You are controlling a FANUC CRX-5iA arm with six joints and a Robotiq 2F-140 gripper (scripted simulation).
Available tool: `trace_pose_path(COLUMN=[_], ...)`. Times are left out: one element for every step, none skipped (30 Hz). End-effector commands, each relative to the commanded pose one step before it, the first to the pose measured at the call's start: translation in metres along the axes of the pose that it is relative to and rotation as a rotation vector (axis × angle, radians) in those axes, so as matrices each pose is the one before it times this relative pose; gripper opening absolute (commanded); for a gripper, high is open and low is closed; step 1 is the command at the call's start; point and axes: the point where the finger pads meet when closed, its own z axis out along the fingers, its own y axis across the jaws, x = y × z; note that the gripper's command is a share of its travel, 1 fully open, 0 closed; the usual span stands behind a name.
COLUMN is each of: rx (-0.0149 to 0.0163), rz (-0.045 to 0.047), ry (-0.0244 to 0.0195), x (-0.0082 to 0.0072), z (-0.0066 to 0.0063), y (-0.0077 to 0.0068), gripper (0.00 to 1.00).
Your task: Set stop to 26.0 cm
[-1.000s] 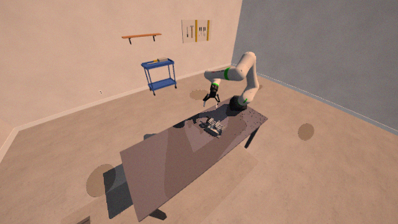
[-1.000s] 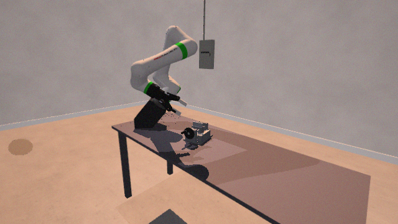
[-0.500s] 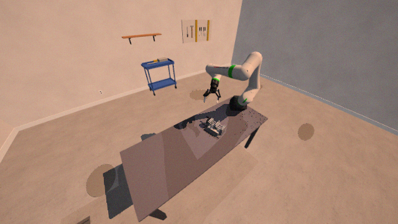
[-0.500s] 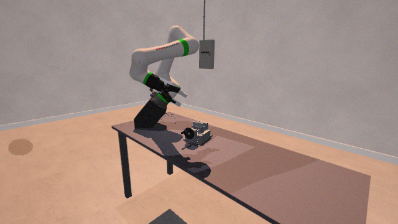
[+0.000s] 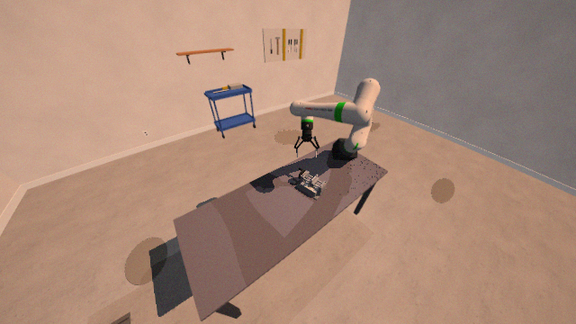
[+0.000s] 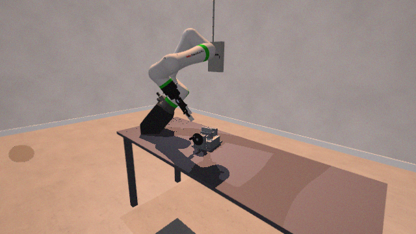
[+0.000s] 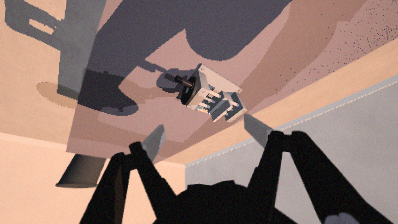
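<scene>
The stop fixture [image 5: 307,183] is a small grey metal block with rails, standing on the table near the arm's base. It also shows in the exterior view [image 6: 208,140] and the wrist view [image 7: 212,94]. Its black handwheel [image 6: 197,140] sits at one end on a short shaft, also visible in the wrist view [image 7: 184,85]. My gripper [image 5: 306,148] hangs open and empty above and behind the fixture, well apart from it. In the exterior view the gripper [image 6: 188,115] points down toward the table. In the wrist view its fingertips stand wide apart with nothing between them.
The arm's base [image 5: 344,150] stands on the far end of the long table [image 5: 274,216]. A blue cart [image 5: 230,108] stands by the wall, with a wooden shelf [image 5: 204,52] and a tool board [image 5: 283,44] above.
</scene>
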Motion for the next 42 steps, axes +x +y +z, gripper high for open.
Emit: trace_pose_path(rx=[-0.02849, -0.03935, -0.00944, -0.01149, -0.01195, -0.01247, -0.01207, -0.01264, -0.01244, -0.01044, -0.01237, -0.01013, -0.01203, -0.01019, -0.01093, -0.00634, 0.00000, 0.00000, 0.00000, 0.00000, 0.00000, 0.00000, 0.00000, 0.00000, 0.00000, 0.00000, 0.00000, 0.00000, 0.00000, 0.00000, 0.00000, 0.00000, 0.00000, 0.00000, 0.00000, -0.00001, -0.00001, 0.00000, 0.00000, 0.00000, 0.00000, 0.00000], rz=[-0.11505, -0.12825, -0.03244, -0.04290, -0.04023, -0.04270, -0.05197, -0.04490, -0.04410, -0.05168, -0.04587, -0.05005, -0.04578, -0.04896, -0.04761, -0.02564, 0.00000, 0.00000, 0.00000, 0.00000, 0.00000, 0.00000, 0.00000, 0.00000, 0.00000, 0.00000, 0.00000, 0.00000, 0.00000, 0.00000, 0.00000, 0.00000, 0.00000, 0.00000, 0.00000, 0.00002, 0.00006, 0.00000, 0.00000, 0.00000, 0.00000, 0.00000], ry=[0.12171, 0.09378, 0.02880, 0.01553, 0.03226, 0.03376, 0.02276, 0.03266, 0.03216, 0.02293, 0.03149, 0.02458, 0.03012, 0.02621, 0.02837, 0.01644, 0.00000, 0.00000, 0.00000, 0.00000, 0.00000, 0.00000, 0.00000, 0.00000, 0.00000, 0.00000, 0.00000, 0.00000, 0.00000, 0.00000, 0.00000, 0.00000, 0.00000, 0.00000, 0.00000, 0.00000, -0.00002, 0.00000, 0.00000, 0.00000, 0.00000, 0.00000], x=[0.00806, 0.00662, 0.00000, 0.00447, 0.00000, 0.00000, 0.00313, 0.00000, 0.00000, 0.00262, 0.00000, 0.00206, 0.00000, 0.00150, 0.00070, 0.00013, 0.00000, 0.00000, 0.00000, 0.00000, 0.00000, 0.00000, 0.00000, 0.00000, 0.00000, 0.00000, 0.00000, 0.00000, 0.00000, 0.00000, 0.00000, 0.00000, -0.00018, 0.00000, 0.00000, -0.00117, -0.00287, -0.00499, -0.00735, -0.00975, -0.01197, -0.01325], z=[0.01089, 0.00381, 0.00000, 0.00097, 0.00000, 0.00000, -0.00127, 0.00000, 0.00000, -0.00241, 0.00000, -0.00247, 0.00000, -0.00176, -0.00080, -0.00013, 0.00000, 0.00000, 0.00000, 0.00000, 0.00000, 0.00000, 0.00000, 0.00000, 0.00000, 0.00000, 0.00000, 0.00000, 0.00000, 0.00000, 0.00000, 0.00000, 0.00000, 0.00000, 0.00000, 0.00000, 0.00000, 0.00000, 0.00000, 0.00000, 0.00000, 0.00000], y=[0.00046, -0.00279, 0.00000, -0.00537, 0.00000, 0.00000, -0.00718, 0.00000, 0.00000, -0.00737, 0.00000, -0.00615, 0.00000, -0.00394, -0.00172, -0.00027, 0.00000, 0.00000, 0.00000, 0.00000, 0.00000, 0.00000, 0.00000, 0.00000, 0.00000, 0.00000, 0.00000, 0.00000, 0.00000, 0.00000, 0.00000, 0.00000, -0.00010, 0.00000, 0.00000, -0.00065, -0.00157, -0.00276, -0.00405, -0.00537, -0.00659, -0.00730], gripper=[1.00, 1.00, 1.00, 1.00, 1.00, 1.00, 1.00, 1.00, 1.00, 1.00, 1.00, 1.00, 1.00, 1.00, 1.00, 1.00, 1.00, 1.00, 1.00, 1.00, 1.00, 1.00, 1.00, 1.00, 1.00, 1.00, 1.00, 1.00, 1.00, 1.00, 1.00, 1.00, 0.33, 0.33, 0.33, 0.33, 0.33, 0.33, 0.33, 0.33, 0.33, 0.33])
